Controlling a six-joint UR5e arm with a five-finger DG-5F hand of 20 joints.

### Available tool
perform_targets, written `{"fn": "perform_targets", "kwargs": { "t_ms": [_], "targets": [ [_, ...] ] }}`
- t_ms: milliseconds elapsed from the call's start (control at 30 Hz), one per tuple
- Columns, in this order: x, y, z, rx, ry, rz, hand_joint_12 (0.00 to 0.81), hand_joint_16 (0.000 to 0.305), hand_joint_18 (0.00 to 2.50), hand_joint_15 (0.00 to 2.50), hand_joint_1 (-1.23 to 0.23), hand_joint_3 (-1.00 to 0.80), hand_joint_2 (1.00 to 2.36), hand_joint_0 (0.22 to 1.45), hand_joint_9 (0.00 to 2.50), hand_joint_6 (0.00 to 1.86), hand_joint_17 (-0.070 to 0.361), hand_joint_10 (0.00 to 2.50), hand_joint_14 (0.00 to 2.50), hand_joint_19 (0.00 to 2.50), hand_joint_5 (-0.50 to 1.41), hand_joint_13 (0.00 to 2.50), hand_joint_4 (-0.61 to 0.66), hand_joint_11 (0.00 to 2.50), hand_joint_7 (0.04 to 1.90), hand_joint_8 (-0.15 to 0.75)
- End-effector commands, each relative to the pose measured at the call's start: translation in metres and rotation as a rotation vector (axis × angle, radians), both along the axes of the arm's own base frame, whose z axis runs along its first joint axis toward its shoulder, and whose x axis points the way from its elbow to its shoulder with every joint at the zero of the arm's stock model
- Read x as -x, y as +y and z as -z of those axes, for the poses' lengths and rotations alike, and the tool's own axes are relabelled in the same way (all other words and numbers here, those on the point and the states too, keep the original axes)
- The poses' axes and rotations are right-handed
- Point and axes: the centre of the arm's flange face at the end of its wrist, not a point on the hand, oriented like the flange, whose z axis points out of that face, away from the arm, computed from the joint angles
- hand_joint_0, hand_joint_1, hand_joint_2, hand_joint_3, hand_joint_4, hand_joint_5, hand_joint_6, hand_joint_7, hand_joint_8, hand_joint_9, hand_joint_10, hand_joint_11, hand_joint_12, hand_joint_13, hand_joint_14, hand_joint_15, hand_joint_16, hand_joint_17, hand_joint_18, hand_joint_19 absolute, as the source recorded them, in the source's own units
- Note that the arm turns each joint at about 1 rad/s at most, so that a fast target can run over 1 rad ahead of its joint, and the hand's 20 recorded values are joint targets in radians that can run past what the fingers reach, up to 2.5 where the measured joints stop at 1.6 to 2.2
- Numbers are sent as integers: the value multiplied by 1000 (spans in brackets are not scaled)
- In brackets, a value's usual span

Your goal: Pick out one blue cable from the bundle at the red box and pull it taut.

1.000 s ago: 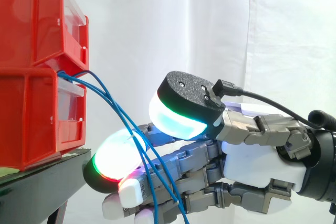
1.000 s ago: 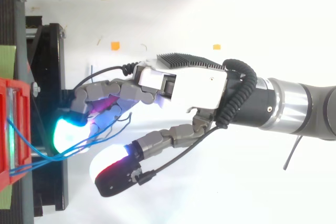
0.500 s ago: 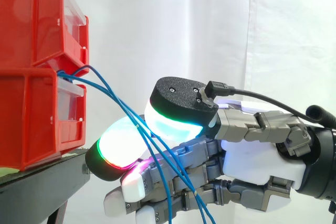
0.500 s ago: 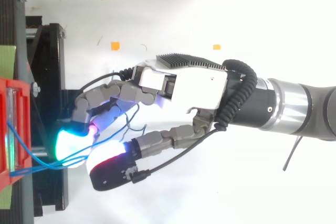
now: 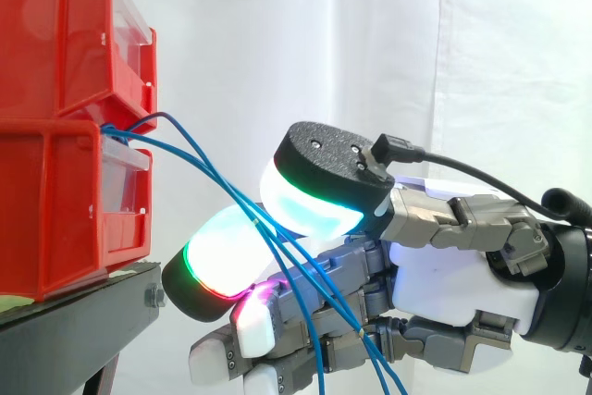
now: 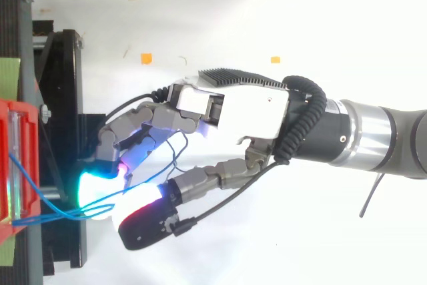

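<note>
Just past the red box [image 5: 55,201] edge, the hand [image 5: 444,275] pinches blue cables [image 5: 208,173].

Stand: we see a black metal stand [image 5: 83,321] at the left, its flat top ending in a square edge with a small silver bolt [image 5: 155,299] on the side.
Lower bin: a red plastic open-front bin [image 5: 55,210] sits on the stand's top, its front close to that edge.
Upper bin: a second red plastic bin [image 5: 55,34] is stacked on the lower one, clear of the stand.
Bin front: a clear plastic panel [image 5: 125,156] crosses the lower bin's mouth.
Green strip: from above we make out a pale green strip [image 6: 8,78] on the stand, showing on both sides of the bins; we cannot tell what it is.
</note>
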Motion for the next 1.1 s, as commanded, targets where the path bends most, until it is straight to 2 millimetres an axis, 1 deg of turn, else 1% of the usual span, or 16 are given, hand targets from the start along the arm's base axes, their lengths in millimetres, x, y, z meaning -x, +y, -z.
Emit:
{"fn": "perform_targets", "kwargs": {
  "t_ms": [0, 133, 200, 333, 367, 500, 667, 833, 967, 1067],
  "targets": [
    [0, 0, 0, 0, 0, 0, 422, 59, 587, 362, -642, -465, 1004, 589, 949, 906, 133, 20, 15, 628, -161, 695, 193, 595, 821, 328],
    [0, 0, 1, 0, 1, 0, 424, 59, 621, 368, -667, -500, 1000, 590, 979, 906, 132, 19, 14, 633, -147, 719, 183, 602, 846, 324],
    [0, 0, 0, 0, 0, 0, 418, 58, 665, 378, -706, -488, 1001, 626, 1013, 909, 130, 21, 15, 639, -136, 746, 163, 622, 869, 321],
    [0, 0, 0, 0, 0, 0, 418, 57, 689, 394, -733, -374, 1010, 643, 1047, 915, 128, 22, 15, 645, -125, 776, 128, 641, 908, 318],
    [0, 0, 0, 0, 0, 0, 422, 57, 704, 402, -756, -310, 1014, 639, 1057, 916, 127, 22, 17, 651, -116, 790, 121, 642, 942, 319],
    [0, 0, 1, -6, 1, 0, 423, 57, 718, 418, -772, -224, 1018, 623, 1099, 913, 128, 20, 16, 669, -101, 804, 125, 637, 994, 315],
    [0, 0, -1, -14, -3, -2, 423, 57, 724, 427, -772, -202, 1019, 620, 1118, 912, 128, 23, 16, 677, -97, 810, 125, 643, 1015, 318],
    [1, -1, 2, -53, 9, -10, 426, 57, 727, 432, -771, -205, 1019, 621, 1118, 911, 128, 24, 16, 686, -95, 814, 129, 643, 1019, 322],
    [-1, -3, -3, -113, 25, -20, 428, 57, 728, 427, -770, -208, 1019, 622, 1122, 910, 129, 23, 16, 678, -95, 813, 129, 649, 1023, 322],
    [-2, -5, -7, -135, 70, -23, 427, 57, 729, 432, -770, -208, 1020, 622, 1125, 909, 129, 21, 17, 677, -95, 814, 136, 652, 1036, 320]
  ]
}}
